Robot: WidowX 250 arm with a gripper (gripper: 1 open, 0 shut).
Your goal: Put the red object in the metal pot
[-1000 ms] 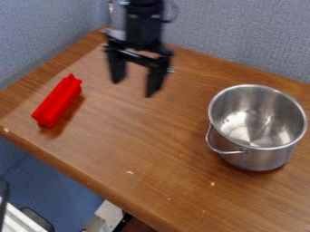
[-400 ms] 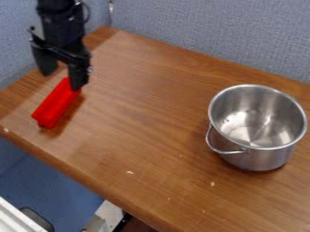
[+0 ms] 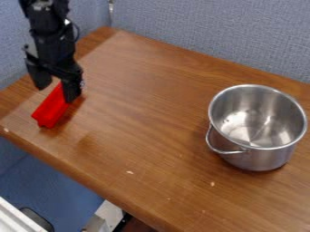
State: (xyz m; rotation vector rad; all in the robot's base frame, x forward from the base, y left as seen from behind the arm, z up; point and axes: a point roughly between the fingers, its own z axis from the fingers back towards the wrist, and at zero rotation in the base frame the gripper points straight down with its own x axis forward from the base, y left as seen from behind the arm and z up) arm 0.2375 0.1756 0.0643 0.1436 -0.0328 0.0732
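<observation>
Gripper (image 3: pixel 57 88) spread wide, nothing held, over block (image 3: pixel 51 111); contact seemingly not made. Jaws should be lowered astride it, centred, before closing; pot (image 3: pixel 256 126) empty.

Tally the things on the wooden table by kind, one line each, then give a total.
Red block: 1
Metal pot: 1
Total: 2 things on the table, not counting the gripper standing open over the block.
</observation>
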